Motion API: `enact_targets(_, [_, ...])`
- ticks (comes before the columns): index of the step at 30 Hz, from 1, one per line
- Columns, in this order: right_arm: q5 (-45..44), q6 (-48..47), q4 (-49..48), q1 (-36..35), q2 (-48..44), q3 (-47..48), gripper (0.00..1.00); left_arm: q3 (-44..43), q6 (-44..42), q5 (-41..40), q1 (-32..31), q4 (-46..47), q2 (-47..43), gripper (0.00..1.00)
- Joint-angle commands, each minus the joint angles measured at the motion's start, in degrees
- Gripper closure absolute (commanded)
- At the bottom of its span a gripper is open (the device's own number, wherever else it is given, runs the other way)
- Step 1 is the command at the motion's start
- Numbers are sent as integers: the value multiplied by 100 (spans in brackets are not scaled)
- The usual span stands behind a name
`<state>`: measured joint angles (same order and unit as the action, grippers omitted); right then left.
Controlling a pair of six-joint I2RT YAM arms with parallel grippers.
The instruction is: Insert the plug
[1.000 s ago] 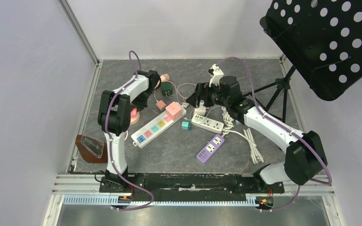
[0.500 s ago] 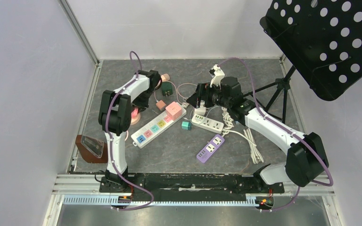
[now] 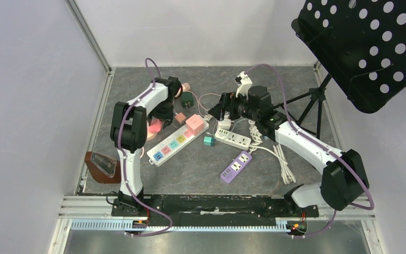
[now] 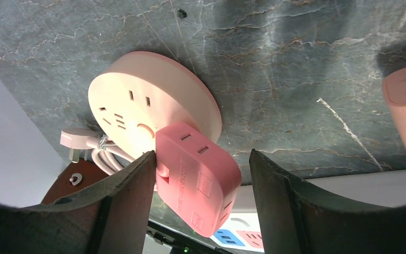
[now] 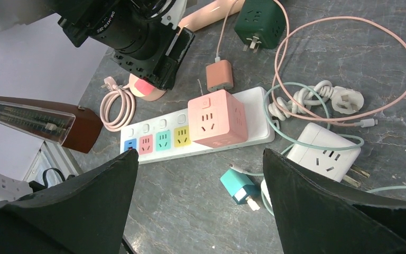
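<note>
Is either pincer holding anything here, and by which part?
Nothing is held. The left pincer stands open astride the pink adapter seated on the round pink socket; the right pincer is open and empty.

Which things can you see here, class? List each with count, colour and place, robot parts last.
round socket: 1, pale pink, far left
pink adapter: 1, pink, on the round socket
long power strip: 1, white, coloured sockets, centre
cube socket: 1, pink, on the long power strip
cube plug: 1, dark green, far centre
small charger: 1, dusty pink, far centre
small plug: 1, teal, centre
white adapter: 1, white, right of the long power strip
short power strip: 1, white, right of centre
purple power strip: 1, purple, near centre
cables: several, white, pink, green, far centre
metronome: 1, brown, left edge
music stand: 1, black, right
left gripper: 1, black, open around the pink adapter
right gripper: 1, black, open, above centre
</note>
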<state>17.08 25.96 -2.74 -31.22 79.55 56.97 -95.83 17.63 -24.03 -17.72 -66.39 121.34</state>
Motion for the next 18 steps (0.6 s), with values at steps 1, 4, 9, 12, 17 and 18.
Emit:
enact_targets(1, [159,36,-339,20,5,95,10,-172,17,264,61,109,-425,29])
enact_targets(4, [175,20,-401,-59,80,158,8,-97,-46,426,119,82,-605,28])
enact_targets(9, [93,-167,-328,-429,459,522,4,-15,-141,640,290,154,-1062,23])
enact_targets(12, [25,-180,-258,-735,888,883,2,13,-150,860,507,299,-1351,23])
enact_targets(17, [191,366,-293,-1085,1898,1882,2,681,204,1957,1137,1021,-1897,24])
enact_targets(18, [253,569,-361,-1123,2102,2043,2,917,301,2231,1291,1241,-2031,24])
